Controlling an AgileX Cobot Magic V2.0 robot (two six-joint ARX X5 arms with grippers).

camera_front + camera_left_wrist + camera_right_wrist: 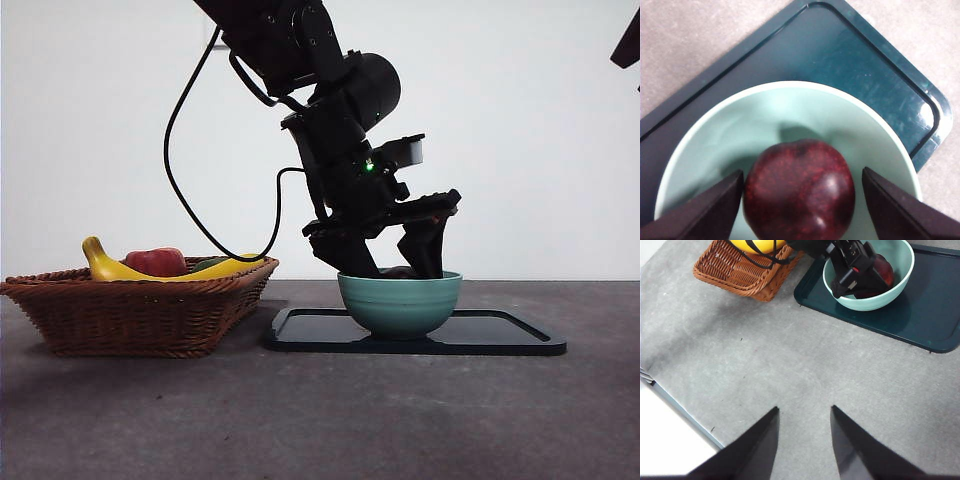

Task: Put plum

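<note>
The plum (799, 192) sits in the green bowl (705, 135) on the dark tray (790, 50). L gripper (800, 200) is down in the bowl w/ jaws open, one each side of the plum, right jaw w/ a gap. R gripper (802, 440) waits high over the bare table (790, 370), jaws apart, holding nothing. Basket (140, 305) w/ banana (120, 268) is beside the tray

A plain white wall (520, 150) stands behind the grey, speckled table (320, 410), evenly lit. In the right wrist view the table's edge (685, 412) borders a pale white floor (665, 450).
</note>
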